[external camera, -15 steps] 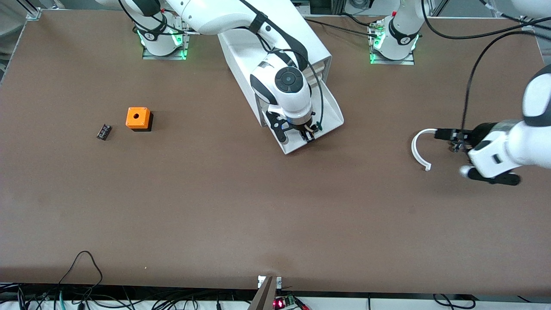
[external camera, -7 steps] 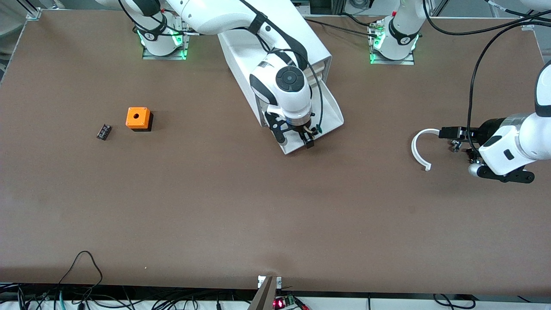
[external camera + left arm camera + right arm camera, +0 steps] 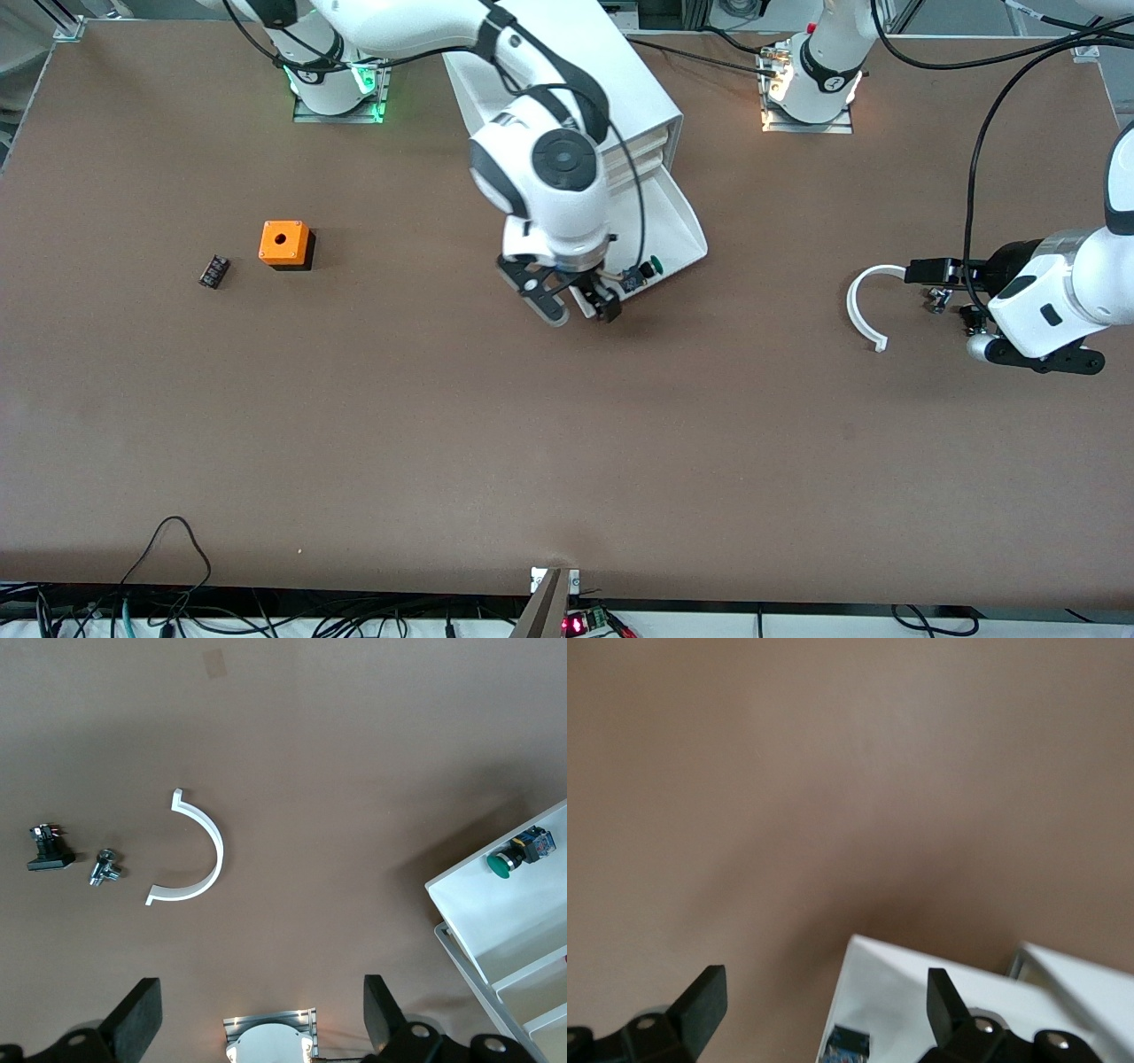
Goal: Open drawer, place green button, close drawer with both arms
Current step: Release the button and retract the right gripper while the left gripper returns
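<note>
On the table (image 3: 443, 425) in the front view, the cabinet (image 3: 567, 80) is standing at twelve o'clock with the drawer (image 3: 673, 235) pulled out toward the camera. The button (image 3: 649, 267) is lying in the drawer at its front edge, green cap showing. The right gripper (image 3: 578, 303) is hanging over the drawer's front corner, fingers spread wide and holding nothing. Toward three o'clock the left gripper (image 3: 1032, 359) is waiting beside a white arc (image 3: 864, 306), a black part (image 3: 926, 270) and a small metal part (image 3: 935, 304); its fingers are hard to make out here. Around nine o'clock an orange cube (image 3: 284, 243) and a second black part (image 3: 213, 270) are sitting apart. No writing is readable.

From the left wrist, both fingers (image 3: 133, 1019) are standing wide, nothing between them, with the arc (image 3: 199, 850), the drawer (image 3: 514, 921) and the button (image 3: 518, 853) below.

From the right wrist, wide fingers (image 3: 700, 1001) are framing the drawer's corner (image 3: 895, 992).
</note>
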